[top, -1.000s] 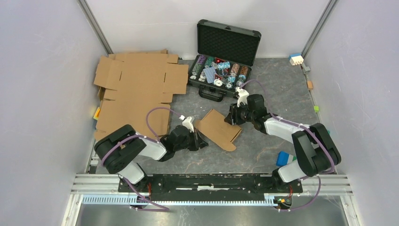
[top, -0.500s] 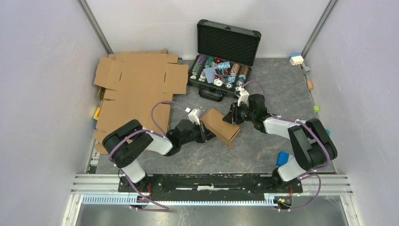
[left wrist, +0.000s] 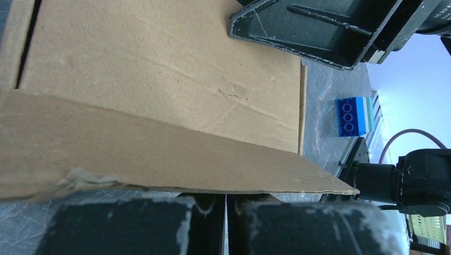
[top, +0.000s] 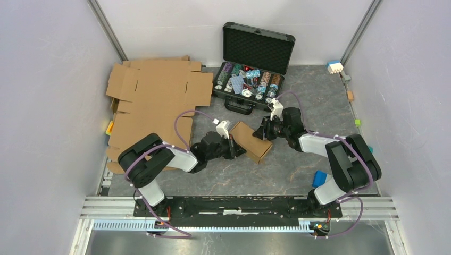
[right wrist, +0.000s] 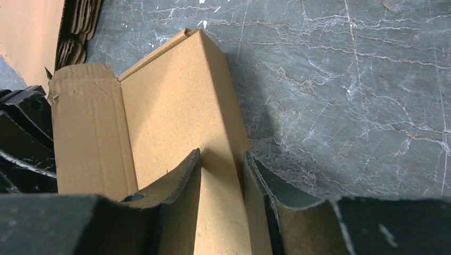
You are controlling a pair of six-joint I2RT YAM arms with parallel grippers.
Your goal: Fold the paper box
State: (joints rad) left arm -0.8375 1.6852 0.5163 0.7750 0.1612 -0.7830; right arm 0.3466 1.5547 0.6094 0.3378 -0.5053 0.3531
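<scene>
Brown paper box sat half-folded on bench; left fingers closed against its flap, right fingers clamped on its raised side wall.

- Walls: plain pale lavender-grey panels on the left, back and right.
- Corner posts: bare metal, slanting outward in the overhead view.
- Tabletop: dark grey, with pale marble-like veining.
- Rail: ribbed aluminium along the near edge.
- Light: even and soft, probably from overhead.

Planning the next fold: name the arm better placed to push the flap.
Left: the shut left gripper sits against the paper box flap; the right gripper grips another wall, probably steadying it.
</scene>
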